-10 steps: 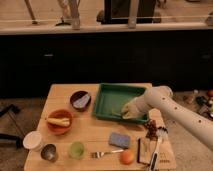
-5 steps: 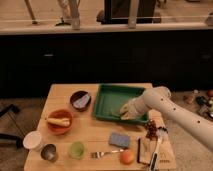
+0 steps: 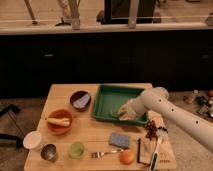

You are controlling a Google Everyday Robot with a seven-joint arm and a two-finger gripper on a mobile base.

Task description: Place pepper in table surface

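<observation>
Hand [image 3: 125, 111] sits low inside the green rectangular tray [image 3: 107, 93]; its grip we cannot tell. We should lift the pepper clear of the rim before crossing to the tan wooden table [image 3: 95, 135].

Matt wooden table surface [image 3: 90, 131], gripper [image 3: 122, 113] over smooth plastic-looking tray [image 3: 106, 95]

A white robot arm [image 3: 175, 109] reaches in from the lower right, angled up and leftward. Its claw [image 3: 125, 111] points left at the arm's end, held low.
</observation>
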